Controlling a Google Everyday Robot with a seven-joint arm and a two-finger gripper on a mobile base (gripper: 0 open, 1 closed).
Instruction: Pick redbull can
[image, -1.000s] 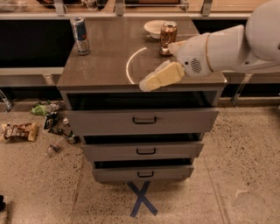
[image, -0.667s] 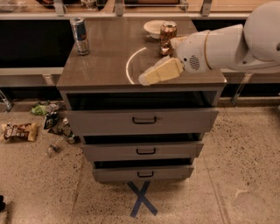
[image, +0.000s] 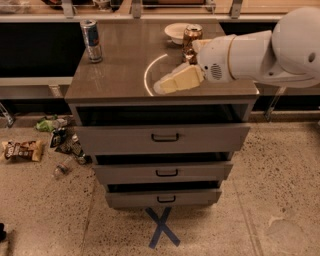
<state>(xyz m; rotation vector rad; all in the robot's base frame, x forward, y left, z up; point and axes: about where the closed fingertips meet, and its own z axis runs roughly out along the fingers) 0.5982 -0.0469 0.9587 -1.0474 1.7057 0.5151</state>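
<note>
The redbull can (image: 91, 40), slim, blue and silver, stands upright at the back left corner of the grey cabinet top (image: 120, 75). My gripper (image: 172, 82), cream-coloured on a white arm, reaches in from the right. It hovers over the front middle of the top, pointing left, well to the right of the can and not touching it. It holds nothing that I can see.
A copper-brown can (image: 191, 38) and a white bowl (image: 176, 32) stand at the back right, just behind my arm. Three drawers (image: 162, 137) below stand slightly open. Snack wrappers and litter (image: 55, 142) lie on the floor at left. A blue tape X (image: 162, 227) marks the floor.
My gripper has risen a little and shifted slightly left over the cabinet top. The cans and bowl have not moved.
</note>
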